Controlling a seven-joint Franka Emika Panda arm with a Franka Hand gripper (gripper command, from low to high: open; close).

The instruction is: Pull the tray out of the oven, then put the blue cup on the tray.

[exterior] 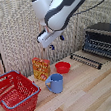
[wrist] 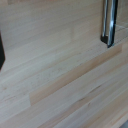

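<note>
As I scan from the exterior view's left, I see a red basket (exterior: pixel 15 94) of open plastic mesh sitting on the bench (exterior: pixel 92 94), with its left side cut off by the frame edge. Next comes an orange packet (exterior: pixel 41 68) standing upright, and just in front of it the blue cup (exterior: pixel 55 83), upright with its handle pointing toward the basket. Beside the packet, a little further right, lies a small red bowl (exterior: pixel 62 67). Above these the arm hangs in the air, well clear of the bench, and its tool (exterior: pixel 52 45) is small and blurred here, but it is spread open; I see nothing in it. Further right, the tray (exterior: pixel 86 60) rests flat on the bench in front of the oven (exterior: pixel 102 41), its long axis running along the oven's front and slanting down toward the exterior view's right. The oven's far side is cut off by the frame. My wrist view gives me mostly bare bench wood, a shiny metal bar (wrist: pixel 109 22) I cannot identify, and a dark shape at one edge.
</note>
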